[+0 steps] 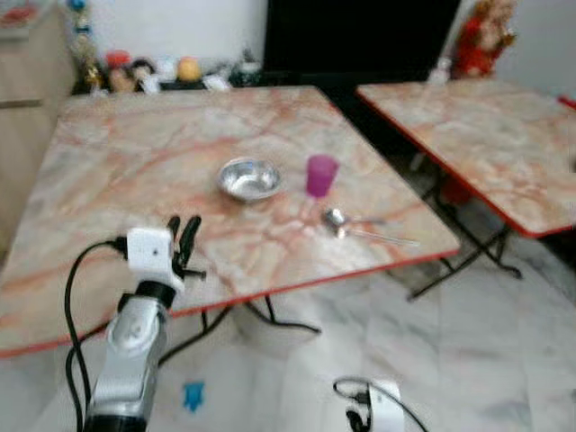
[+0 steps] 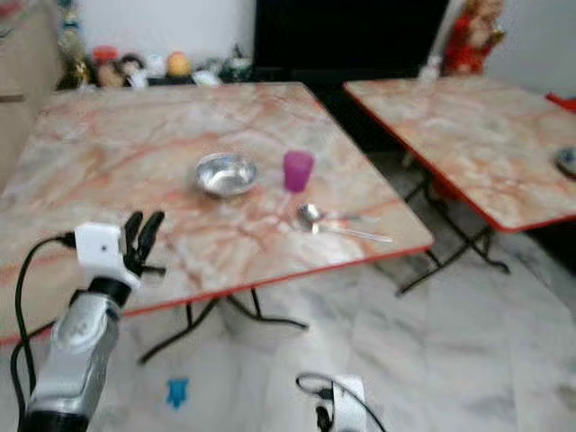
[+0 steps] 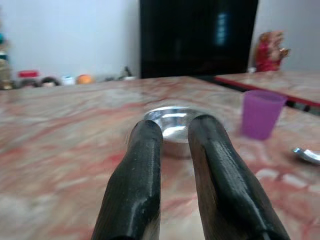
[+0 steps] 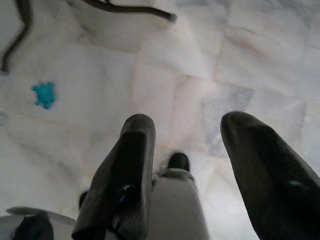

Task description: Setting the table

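Observation:
A steel bowl (image 1: 249, 178) stands near the middle of the marble-patterned table (image 1: 135, 153), and a purple cup (image 1: 321, 175) stands just to its right. A metal spoon (image 1: 346, 223) lies nearer the table's front right edge. My left gripper (image 1: 184, 229) is raised over the table's front edge, open with nothing in it, and points toward the bowl (image 3: 172, 122) and cup (image 3: 260, 114). My right gripper (image 4: 190, 125) hangs low beside me, open and empty over the floor; its wrist (image 1: 382, 405) is at the lower edge of the view.
A second marble table (image 1: 486, 135) stands to the right across a gap of tiled floor. A low shelf with small toys (image 1: 144, 72) and a black screen (image 1: 360, 36) line the far wall. A teal scrap (image 1: 193, 395) lies on the floor.

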Controlling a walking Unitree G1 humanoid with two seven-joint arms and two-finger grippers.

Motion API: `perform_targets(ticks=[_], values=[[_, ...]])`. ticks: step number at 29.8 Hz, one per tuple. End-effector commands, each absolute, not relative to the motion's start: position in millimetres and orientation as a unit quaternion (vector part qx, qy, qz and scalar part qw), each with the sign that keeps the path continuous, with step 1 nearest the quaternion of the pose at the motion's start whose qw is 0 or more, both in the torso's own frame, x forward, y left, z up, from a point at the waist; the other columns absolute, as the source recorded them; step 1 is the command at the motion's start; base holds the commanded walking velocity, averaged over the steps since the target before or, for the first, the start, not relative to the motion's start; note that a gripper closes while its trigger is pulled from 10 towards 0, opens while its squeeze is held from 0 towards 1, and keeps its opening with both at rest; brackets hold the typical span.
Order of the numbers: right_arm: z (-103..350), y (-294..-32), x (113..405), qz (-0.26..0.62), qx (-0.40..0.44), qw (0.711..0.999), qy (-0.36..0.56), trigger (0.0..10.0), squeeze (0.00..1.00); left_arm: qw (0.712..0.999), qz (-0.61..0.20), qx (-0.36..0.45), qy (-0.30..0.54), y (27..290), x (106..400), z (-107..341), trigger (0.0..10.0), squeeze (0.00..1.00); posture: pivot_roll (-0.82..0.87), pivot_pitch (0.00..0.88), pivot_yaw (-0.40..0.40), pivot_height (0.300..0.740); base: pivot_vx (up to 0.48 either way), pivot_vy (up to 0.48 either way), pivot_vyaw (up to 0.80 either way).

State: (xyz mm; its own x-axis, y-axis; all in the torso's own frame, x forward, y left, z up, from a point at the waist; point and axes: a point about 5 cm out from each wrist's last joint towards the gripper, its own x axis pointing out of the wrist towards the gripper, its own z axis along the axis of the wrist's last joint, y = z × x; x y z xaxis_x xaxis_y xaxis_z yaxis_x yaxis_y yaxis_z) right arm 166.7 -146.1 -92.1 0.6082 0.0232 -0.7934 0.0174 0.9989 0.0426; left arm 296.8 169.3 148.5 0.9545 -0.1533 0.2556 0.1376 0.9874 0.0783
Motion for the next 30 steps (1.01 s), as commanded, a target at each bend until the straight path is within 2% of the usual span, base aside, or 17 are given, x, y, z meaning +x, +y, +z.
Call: perform_targets(ticks=[1, 19, 22, 30], values=[[-89.7, -145.2, 172.0, 0.003, 0.024, 0.9, 0.434, 10.0, 0.0, 0.989, -0.065, 0.04, -0.124, 176.3, 294.3, 146.2, 10.0, 0.0, 0.16, 0.0, -0.05, 0.728, 0.319, 0.0, 0.0], [-90.6, -145.7, 170.9, -0.004, 0.025, 0.897, 0.441, 10.0, 0.0, 0.989, -0.064, 0.038, -0.127, 177.1, 295.1, 147.9, 10.0, 0.0, 0.16, 0.0, -0.05, 0.728, 0.325, 0.0, 0.0], [-90.5, -145.7, 171.0, -0.002, 0.023, 0.897, 0.441, 10.0, 0.0, 0.989, -0.07, 0.035, -0.126, 176.2, 295.2, 147.4, 10.0, 0.0, 0.16, 0.0, -0.05, 0.728, 0.0, 0.0, -0.7], [-90.1, -146.0, 171.5, 0.0, 0.017, 0.899, 0.438, 10.0, 0.0, 0.989, -0.08, 0.023, -0.123, 173.8, 292.9, 146.1, 10.0, 0.0, 0.16, 0.0, -0.05, 0.728, 0.0, 0.0, 0.0]])
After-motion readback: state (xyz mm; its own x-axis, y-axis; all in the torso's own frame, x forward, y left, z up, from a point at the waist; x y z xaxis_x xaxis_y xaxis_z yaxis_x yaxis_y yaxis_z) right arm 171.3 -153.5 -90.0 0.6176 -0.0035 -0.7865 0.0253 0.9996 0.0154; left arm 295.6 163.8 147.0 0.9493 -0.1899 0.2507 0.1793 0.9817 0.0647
